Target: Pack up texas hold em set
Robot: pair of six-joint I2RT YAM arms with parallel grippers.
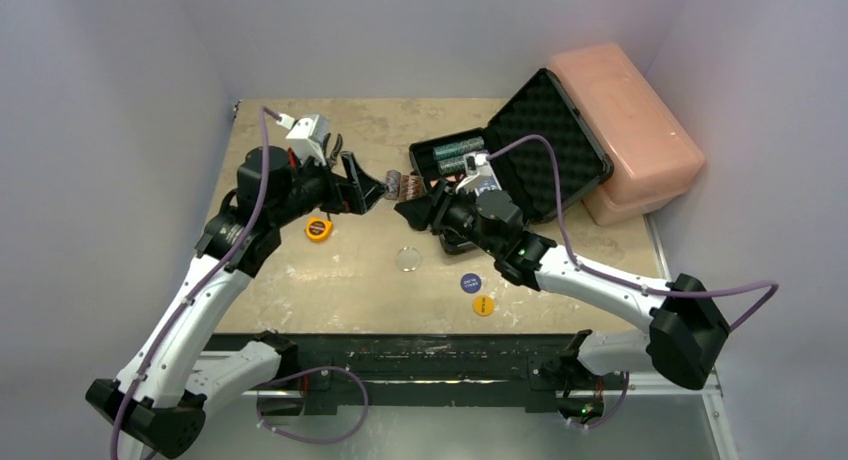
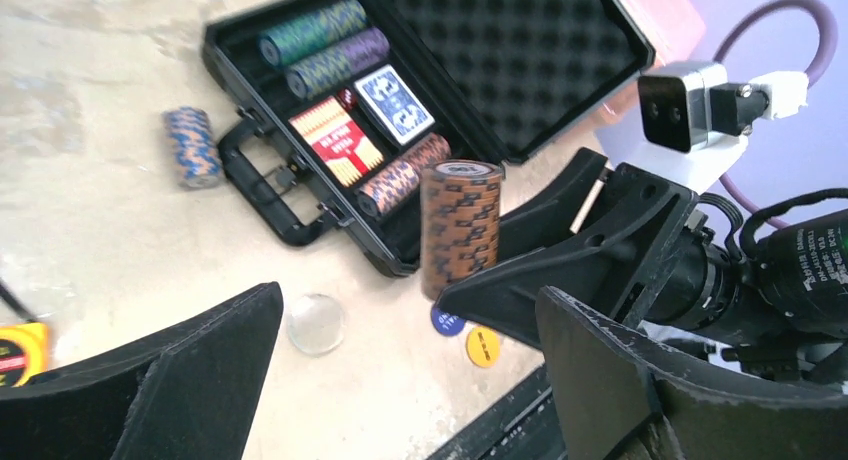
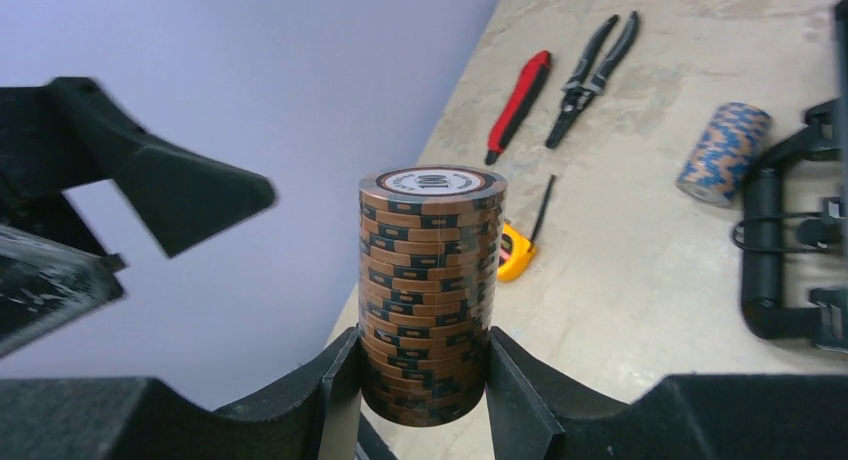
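Note:
The black briefcase (image 1: 470, 170) lies open, its foam lid (image 1: 555, 145) propped up. Inside it the left wrist view shows green (image 2: 312, 30) and purple (image 2: 335, 62) chip stacks, a red deck (image 2: 335, 140), a blue deck (image 2: 395, 105) and another chip stack (image 2: 400, 175). My right gripper (image 3: 425, 380) is shut on a sideways brown chip stack (image 3: 430, 290), held left of the case, above the table (image 1: 412, 188). My left gripper (image 1: 372, 192) is open and empty, facing that stack, jaws wide apart (image 2: 400, 380). A blue-orange chip stack (image 2: 192, 145) lies on the table by the case handle.
A clear round disc (image 1: 408, 259), a blue button (image 1: 471, 282) and a yellow button (image 1: 483, 305) lie near the front. A yellow tape measure (image 1: 318, 228), pliers (image 3: 590, 75) and a red cutter (image 3: 520, 105) lie at the left. A pink box (image 1: 625, 130) stands behind the case.

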